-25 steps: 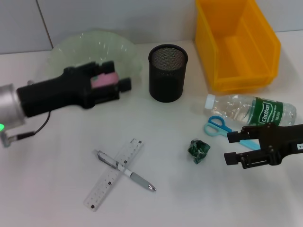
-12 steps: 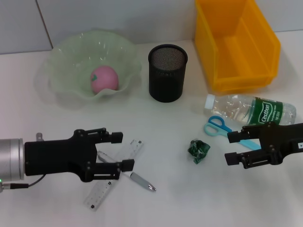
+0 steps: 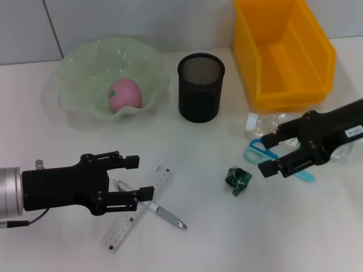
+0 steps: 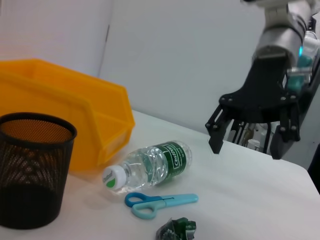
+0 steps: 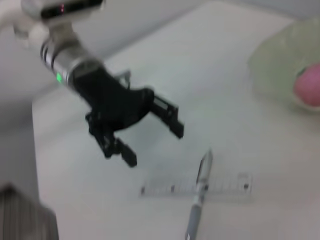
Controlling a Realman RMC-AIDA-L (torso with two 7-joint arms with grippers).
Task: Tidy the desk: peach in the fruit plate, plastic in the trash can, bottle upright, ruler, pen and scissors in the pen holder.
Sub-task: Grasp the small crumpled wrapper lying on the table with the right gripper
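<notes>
The pink peach [image 3: 125, 94] lies in the pale green fruit plate [image 3: 79, 68]. My left gripper [image 3: 139, 177] is open over the left end of the grey pen [image 3: 164, 215], which lies across the clear ruler [image 3: 127, 221]. My right gripper [image 3: 266, 154] is open above the blue scissors [image 3: 256, 152] and covers most of the lying bottle [image 3: 253, 120]. The crumpled green plastic [image 3: 238, 179] sits just left of it. In the left wrist view the bottle [image 4: 150, 162], scissors [image 4: 160, 202] and right gripper [image 4: 245, 147] show clearly. The black mesh pen holder [image 3: 201, 88] stands at centre back.
A yellow bin [image 3: 283, 51] stands at the back right, beside the pen holder and just behind the bottle. A white wall closes off the table's far edge.
The left gripper left the peach in the plate, pulled back toward me and now hovers open over the pen and ruler. The right gripper moved forward and left over the scissors and bottle.
</notes>
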